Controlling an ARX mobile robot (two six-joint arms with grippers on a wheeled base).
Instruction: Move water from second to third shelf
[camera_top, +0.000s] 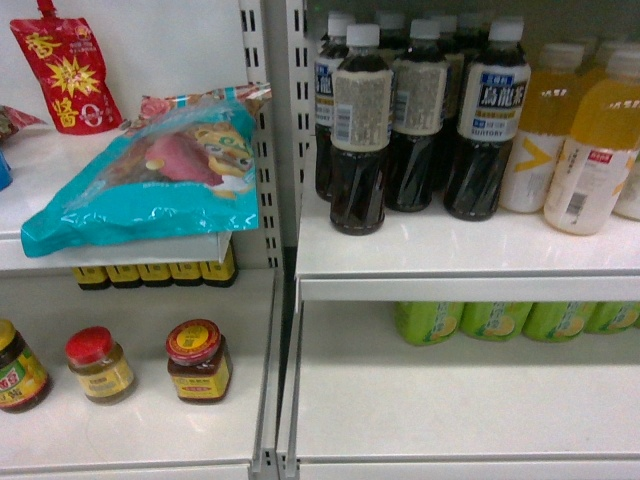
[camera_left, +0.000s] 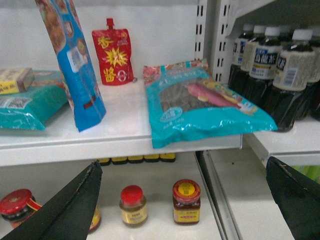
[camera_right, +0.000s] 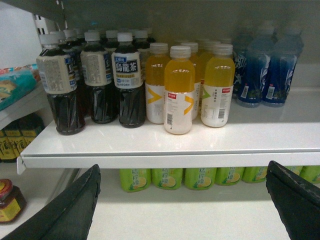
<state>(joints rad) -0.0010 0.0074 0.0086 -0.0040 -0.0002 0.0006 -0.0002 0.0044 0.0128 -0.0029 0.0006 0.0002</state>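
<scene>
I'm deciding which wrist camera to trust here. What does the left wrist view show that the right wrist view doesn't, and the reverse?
Only the left wrist view shows the red spouted pouch, the upright blue snack bag and the yellow-labelled jar with a red lid. Only the right wrist view shows the yellow drink bottles, the blue bottles and the green bottles below. Both show the dark tea bottles and the teal flat packet.
</scene>
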